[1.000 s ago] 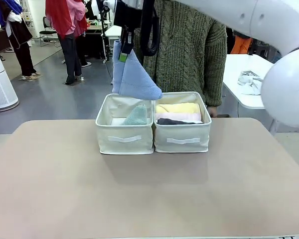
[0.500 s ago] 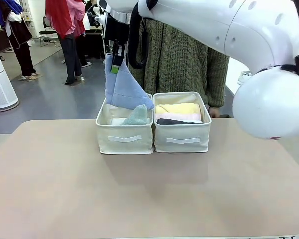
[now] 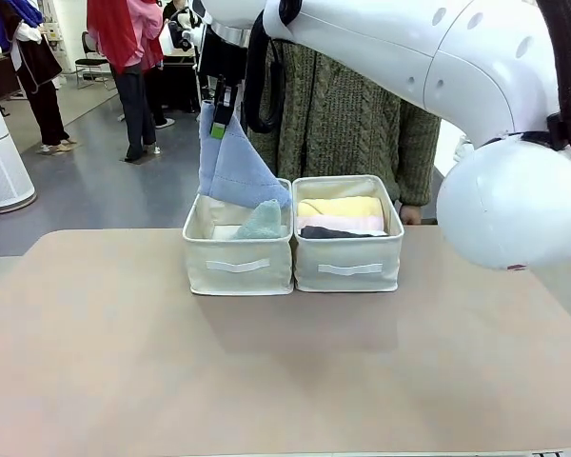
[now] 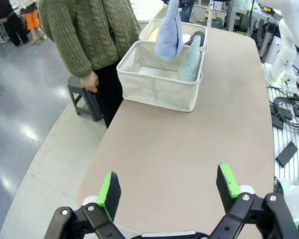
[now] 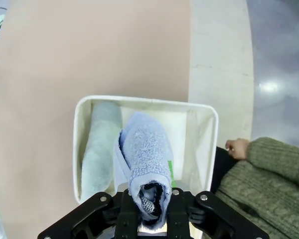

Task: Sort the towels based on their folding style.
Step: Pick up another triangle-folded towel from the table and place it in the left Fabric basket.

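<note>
Jaws: right gripper (image 3: pixel 223 103) clamps light blue cone towel (image 3: pixel 236 169) over left bin (image 3: pixel 236 264) | teal cone (image 3: pixel 262 222) seemingly leaning inside | left gripper (image 4: pixel 169 189) wide, empty

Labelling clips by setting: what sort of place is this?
Probably a robotics lab or open workshop hall: a white robot arm works at a table, another arm stands by benches, cables lie on the floor.
</note>
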`<state>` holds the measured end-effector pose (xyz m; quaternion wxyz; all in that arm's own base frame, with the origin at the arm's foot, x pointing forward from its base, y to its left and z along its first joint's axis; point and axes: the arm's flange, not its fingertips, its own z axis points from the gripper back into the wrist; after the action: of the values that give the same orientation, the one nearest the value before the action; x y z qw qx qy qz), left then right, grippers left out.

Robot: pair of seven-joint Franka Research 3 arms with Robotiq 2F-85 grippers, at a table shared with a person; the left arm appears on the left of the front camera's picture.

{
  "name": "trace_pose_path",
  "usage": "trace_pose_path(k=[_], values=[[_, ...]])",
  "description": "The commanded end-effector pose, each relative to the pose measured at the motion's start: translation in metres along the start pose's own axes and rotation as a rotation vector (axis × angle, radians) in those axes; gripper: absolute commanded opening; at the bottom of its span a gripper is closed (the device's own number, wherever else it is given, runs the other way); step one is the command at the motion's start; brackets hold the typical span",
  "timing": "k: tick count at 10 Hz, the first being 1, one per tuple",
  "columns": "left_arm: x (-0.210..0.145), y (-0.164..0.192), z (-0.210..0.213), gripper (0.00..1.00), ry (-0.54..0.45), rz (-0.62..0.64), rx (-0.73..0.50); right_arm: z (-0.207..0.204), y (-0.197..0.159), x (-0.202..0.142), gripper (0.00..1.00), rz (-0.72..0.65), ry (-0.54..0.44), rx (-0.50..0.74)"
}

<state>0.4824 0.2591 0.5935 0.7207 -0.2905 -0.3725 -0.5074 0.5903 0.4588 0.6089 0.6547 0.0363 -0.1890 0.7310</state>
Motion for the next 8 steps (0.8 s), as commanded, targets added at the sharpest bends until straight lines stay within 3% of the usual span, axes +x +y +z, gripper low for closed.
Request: trace_pose_path(k=[1,8], values=[[0.000,-0.002,0.001,1.00,0.002,0.001,0.005,0.002,0.002,0.000,0.18,0.017,0.005,0.005],[0.000,-0.002,0.001,1.00,0.002,0.001,0.005,-0.017,-0.010,-0.010,0.18,0.029,-0.097,-0.006]])
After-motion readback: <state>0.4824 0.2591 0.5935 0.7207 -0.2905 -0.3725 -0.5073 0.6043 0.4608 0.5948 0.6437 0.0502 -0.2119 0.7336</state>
